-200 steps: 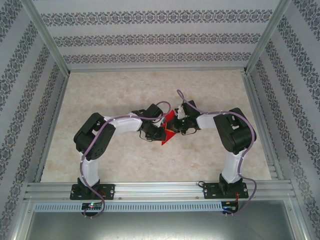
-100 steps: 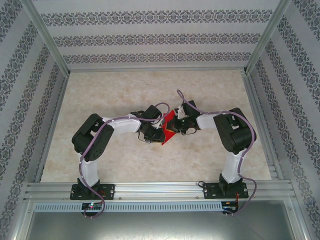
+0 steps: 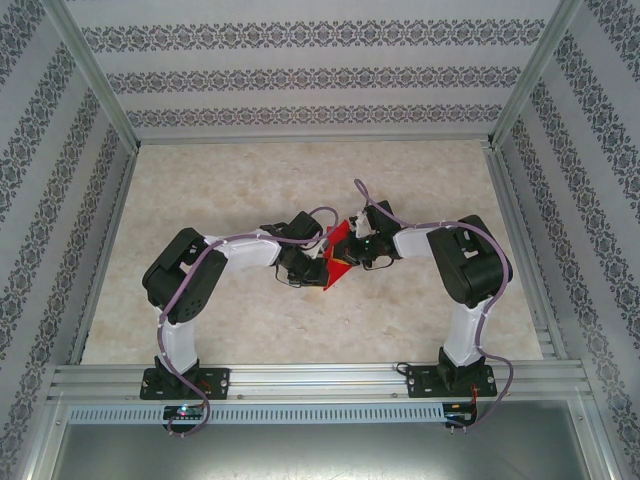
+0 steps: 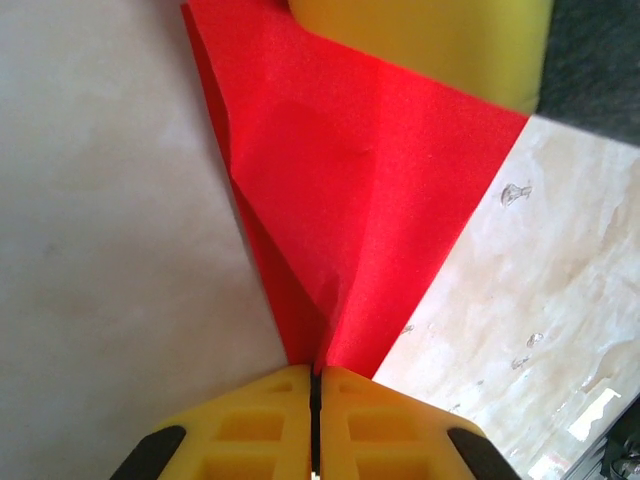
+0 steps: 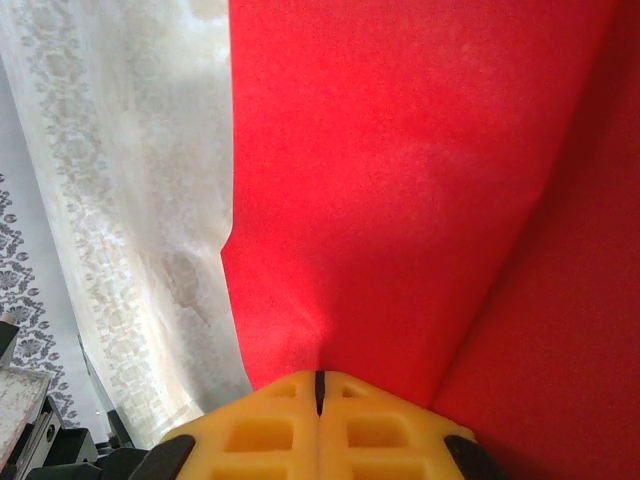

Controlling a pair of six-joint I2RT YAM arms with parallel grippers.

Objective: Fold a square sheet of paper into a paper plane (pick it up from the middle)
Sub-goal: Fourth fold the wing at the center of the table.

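Both grippers pinched fully closed on the paper plane (image 3: 338, 255) over mid table (image 3: 200, 200). Left gripper (image 4: 315, 375) holds the pointed end, right gripper (image 5: 318, 378) the middle part. Long axis runs straight between them.

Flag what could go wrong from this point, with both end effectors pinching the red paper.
1. The left end effector and right end effector are shut on the tip and the middle of the folded red paper; any pull apart could tear it.
2. The left one grips only the narrow tip, so the paper may slip out.
3. Both work very close together over the table, so a collision seems possible.
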